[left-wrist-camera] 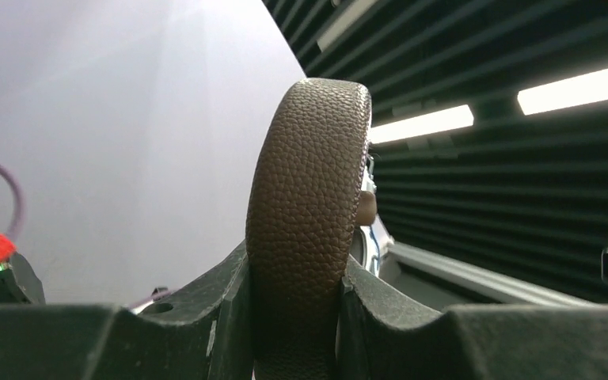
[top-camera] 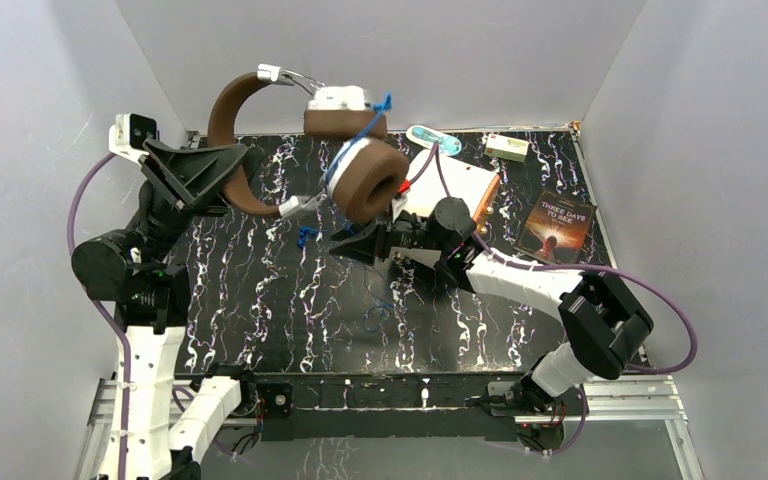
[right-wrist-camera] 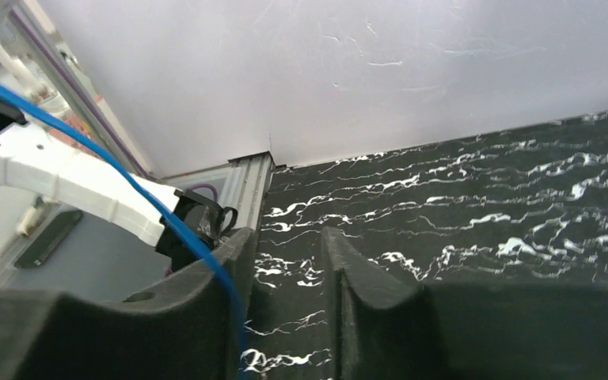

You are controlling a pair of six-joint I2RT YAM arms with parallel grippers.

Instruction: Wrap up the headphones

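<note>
Headphones [top-camera: 260, 150]: brown over-ear pair, held up in the air over the rear left of the black marbled worktop [top-camera: 260, 300]
Left tool [top-camera: 243, 165]: clamped tight on the padded headband [left-wrist-camera: 305, 222]
Right tool [top-camera: 355, 243]: low, just beside the lower ear cup [top-camera: 370, 180], jaws apart with bare worktop showing between them
Blue cable [top-camera: 355, 150]: trailing from the cups down to the worktop, lying along one finger of the right tool
Right rear: book [top-camera: 557, 225] lying flat

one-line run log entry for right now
left claw: shut on headphones headband | right claw: open, blue cable beside it | headphones: held above table | wrap: unfinished
</note>
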